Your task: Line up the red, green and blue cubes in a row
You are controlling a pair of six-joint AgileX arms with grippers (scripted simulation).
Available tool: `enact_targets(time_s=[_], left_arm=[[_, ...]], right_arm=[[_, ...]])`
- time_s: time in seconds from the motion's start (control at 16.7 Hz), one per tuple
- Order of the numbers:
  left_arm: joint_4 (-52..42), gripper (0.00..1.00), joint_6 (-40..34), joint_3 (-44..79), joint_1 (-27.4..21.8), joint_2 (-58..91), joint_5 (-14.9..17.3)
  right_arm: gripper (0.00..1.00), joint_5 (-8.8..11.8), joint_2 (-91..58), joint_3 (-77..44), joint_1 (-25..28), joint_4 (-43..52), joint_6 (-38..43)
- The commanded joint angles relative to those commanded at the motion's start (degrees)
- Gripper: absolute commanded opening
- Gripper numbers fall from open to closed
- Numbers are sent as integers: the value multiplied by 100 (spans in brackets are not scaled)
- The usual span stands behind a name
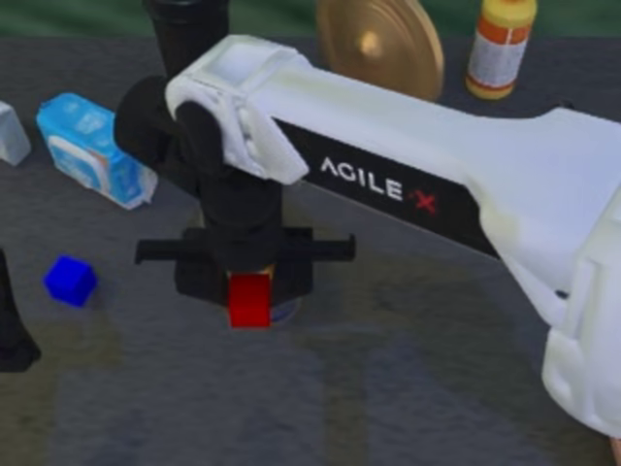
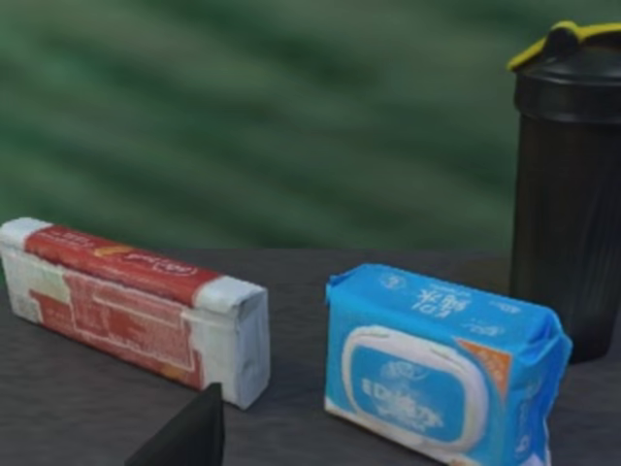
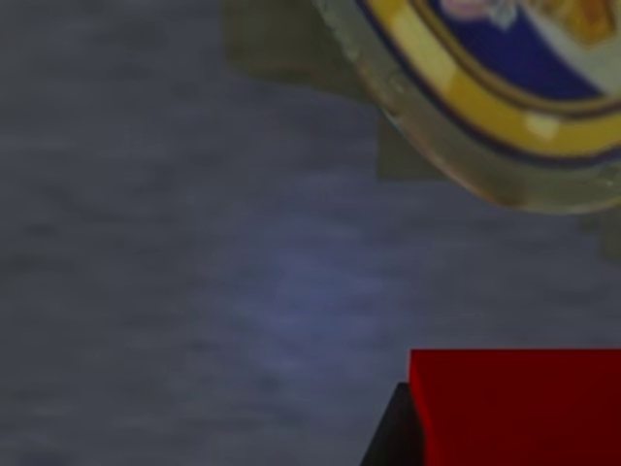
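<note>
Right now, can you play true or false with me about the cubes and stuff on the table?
1. The right pincer has the red cube. True.
2. The blue cube sits at the table's right side. False: it is at the left.
3. A green cube shows beside the red one. False: no green cube is in view.
4. A blue-and-white packet lies beyond the blue cube. True.

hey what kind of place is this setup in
Likely a rendered tabletop test scene, not a real room: a dark table strewn with unrelated items, such as a wipes packet, a bottle and a blue cube, while the right gripper holds a red cube.
</note>
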State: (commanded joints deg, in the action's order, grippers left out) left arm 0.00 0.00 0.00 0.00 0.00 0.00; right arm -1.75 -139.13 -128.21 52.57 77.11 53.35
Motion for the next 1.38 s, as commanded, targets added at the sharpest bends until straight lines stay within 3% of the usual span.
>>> enact_targets(time_s=[0.3, 0.6, 1.38], left_arm=[[0, 100, 0, 0, 0, 0, 0], [0, 100, 0, 0, 0, 0, 0], [0, 100, 0, 0, 0, 0, 0]], right_arm=[[0, -4, -59, 973, 26, -1019, 15], [0, -5, -72, 1060, 32, -1107, 18], [98, -5, -72, 1060, 32, -1107, 18]])
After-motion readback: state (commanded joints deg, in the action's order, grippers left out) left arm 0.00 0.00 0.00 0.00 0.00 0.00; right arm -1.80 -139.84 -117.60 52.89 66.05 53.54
